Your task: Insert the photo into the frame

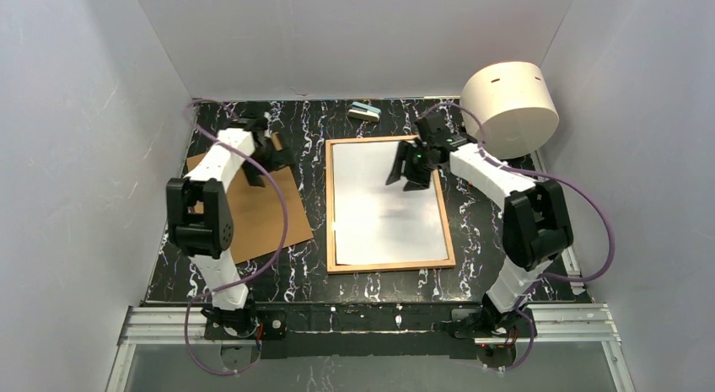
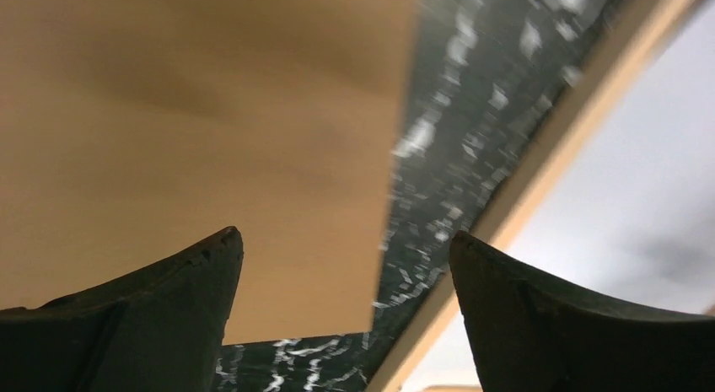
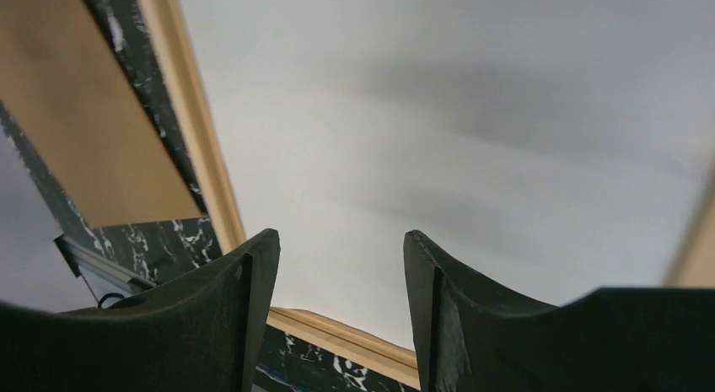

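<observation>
Spread left fingers over brown board, spread right fingers above photo — white back up, lying in light-wood frame.

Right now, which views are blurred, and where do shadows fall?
Left wrist: cardboard and table smeared, seemingly motion blur. Right wrist: photo soft, grey shadow bands across it. Top external: sharp, a faint shadow on the photo near the right gripper.

No legible text or labels anywhere.
</observation>
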`<action>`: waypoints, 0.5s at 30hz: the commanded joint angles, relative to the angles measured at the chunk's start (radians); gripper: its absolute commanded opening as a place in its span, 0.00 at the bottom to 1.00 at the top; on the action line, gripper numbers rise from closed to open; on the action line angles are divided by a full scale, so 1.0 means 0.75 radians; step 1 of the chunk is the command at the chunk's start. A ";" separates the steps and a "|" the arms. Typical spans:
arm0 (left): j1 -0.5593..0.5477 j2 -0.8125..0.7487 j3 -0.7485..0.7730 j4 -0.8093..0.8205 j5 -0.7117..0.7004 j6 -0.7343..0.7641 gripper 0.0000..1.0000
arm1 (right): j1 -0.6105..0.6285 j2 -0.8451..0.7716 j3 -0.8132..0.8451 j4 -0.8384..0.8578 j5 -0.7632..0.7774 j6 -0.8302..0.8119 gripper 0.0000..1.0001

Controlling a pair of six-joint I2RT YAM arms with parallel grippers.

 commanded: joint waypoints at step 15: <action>0.577 -0.275 -0.434 0.126 -0.614 -0.034 0.98 | 0.541 0.642 0.770 0.170 -0.160 0.167 0.71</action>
